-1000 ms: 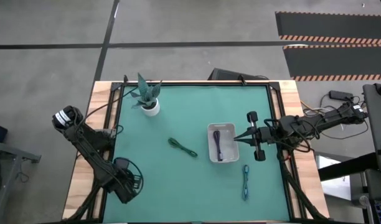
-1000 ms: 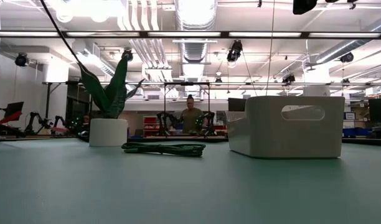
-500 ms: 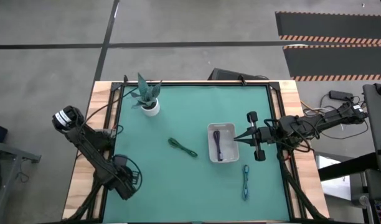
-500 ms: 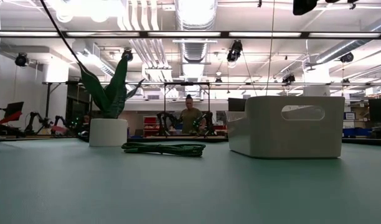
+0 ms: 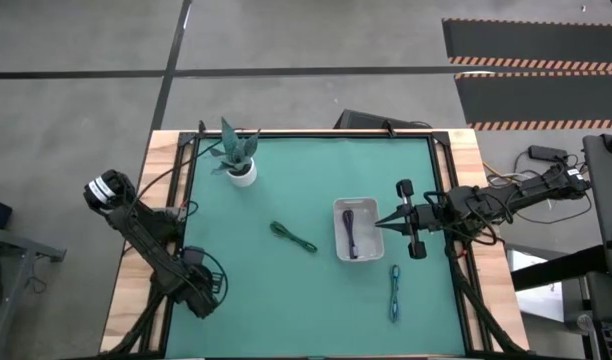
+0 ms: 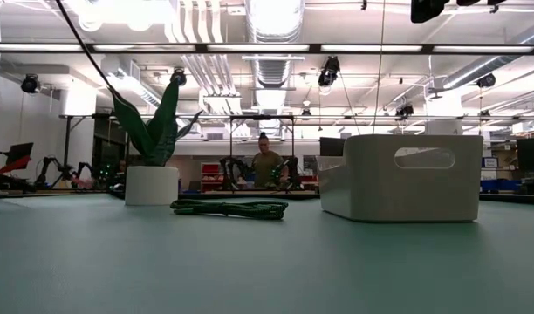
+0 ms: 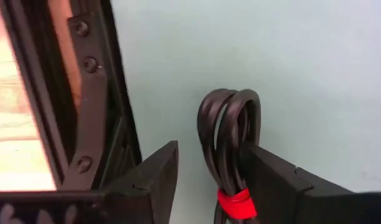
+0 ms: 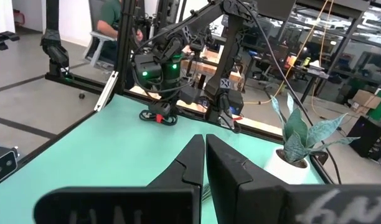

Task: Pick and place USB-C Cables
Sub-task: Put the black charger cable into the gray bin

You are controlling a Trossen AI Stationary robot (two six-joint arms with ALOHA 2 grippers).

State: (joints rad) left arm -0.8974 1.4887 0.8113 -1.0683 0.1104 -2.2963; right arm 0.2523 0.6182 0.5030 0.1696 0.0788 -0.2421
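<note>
A black cable coil (image 7: 231,124) with a red tie (image 7: 236,203) lies on the green mat by the table's near left corner. My left gripper (image 7: 209,149) (image 5: 201,288) points down over it, open, one finger on each side of the coil. A dark green cable (image 5: 293,236) lies mid-table. A navy cable (image 5: 352,232) lies in the white tray (image 5: 338,245). A teal cable (image 5: 395,290) lies nearer than the tray. My right gripper (image 8: 205,163) (image 5: 383,222) hangs shut and level at the tray's right side. My left gripper comes at the black coil from above, its fingers astride the looped end (image 7: 240,102). One finger (image 7: 265,174) stands right against the coil's side; whether it touches I cannot tell. The other finger (image 7: 159,174) stands apart from the coil. The coil lies flat on the mat.
A potted plant (image 5: 236,155) stands at the far left. The table's black frame rail (image 7: 91,112) runs close beside my left gripper. Bare mat lies between the green cable and the near edge. A person shows in the room behind the table (image 6: 265,166).
My left gripper has sunk a little toward the black cable at the near left corner. The cables and the tray lie as before.
</note>
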